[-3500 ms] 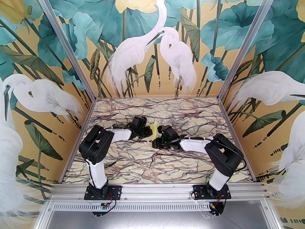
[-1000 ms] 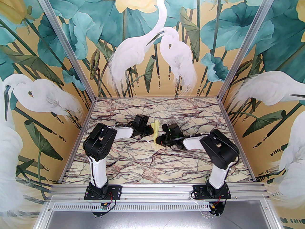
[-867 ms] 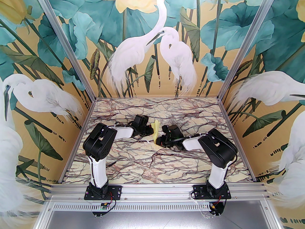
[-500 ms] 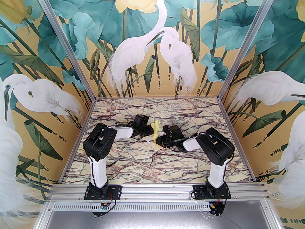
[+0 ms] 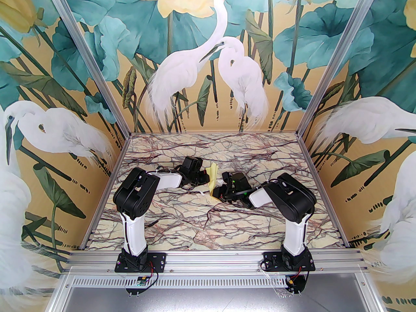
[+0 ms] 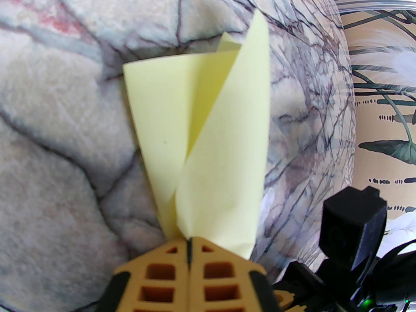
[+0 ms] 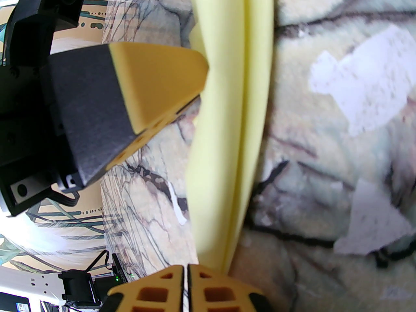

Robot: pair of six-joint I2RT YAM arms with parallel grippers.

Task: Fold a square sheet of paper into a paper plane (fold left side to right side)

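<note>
Marble tabletop (image 5: 195, 226), paper plane (image 6: 211, 158) pinched in left fingers (image 6: 177, 252); right fingers (image 7: 177, 276) nearly closed, elbow farther back.

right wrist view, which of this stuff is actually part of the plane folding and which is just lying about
For the job:
- paper plane, pale yellow, partly folded
- left gripper, shut on it
- right gripper, at one end of it

Lying about:
- white paper scraps on the marble table
</note>
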